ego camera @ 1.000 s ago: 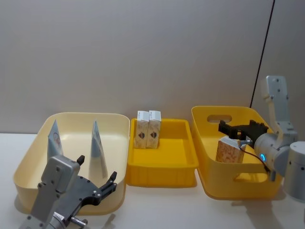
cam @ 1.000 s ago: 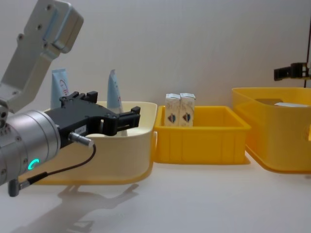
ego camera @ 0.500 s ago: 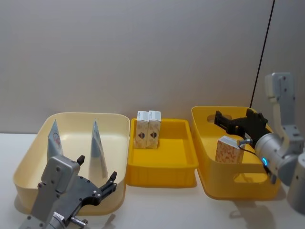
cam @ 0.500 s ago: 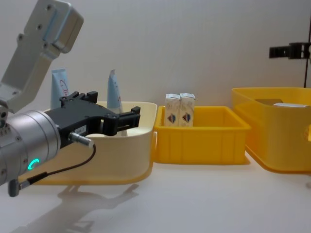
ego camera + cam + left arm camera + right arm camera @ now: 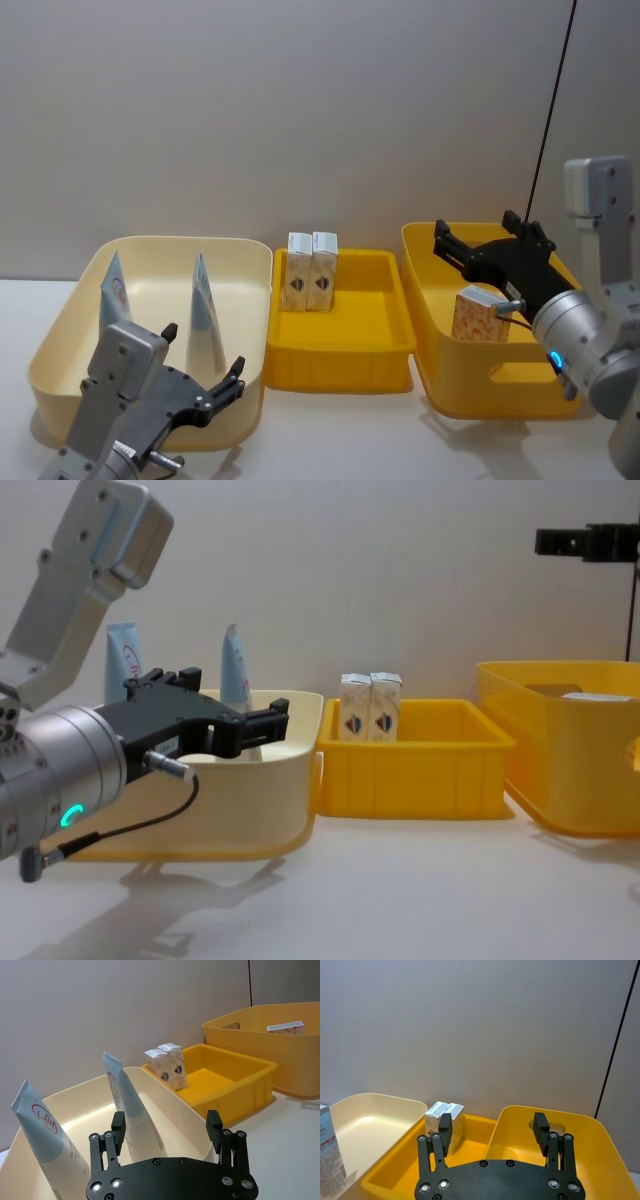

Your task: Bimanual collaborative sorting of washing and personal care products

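Tubes (image 5: 205, 310) and cartons (image 5: 311, 272) lie in their bins; both grippers empty

Two tubes stand upright and apart in the cream bin (image 5: 150, 268), at eight o'clock in the head view. A pair of cartons stands side by side, touching, against the far wall of the shallow yellow tray (image 5: 340, 368) at six o'clock. A third carton (image 5: 480, 315) sits in the deep yellow bin (image 5: 470, 385) at four o'clock. The left gripper (image 5: 202, 348) hangs at the near wall of the cream bin, at seven o'clock, fingers spread wide with nothing between them, pointing toward the tubes. The right gripper (image 5: 482, 232) hangs above the deep yellow bin, at three o'clock, over the third carton, fingers likewise parted and holding nothing.
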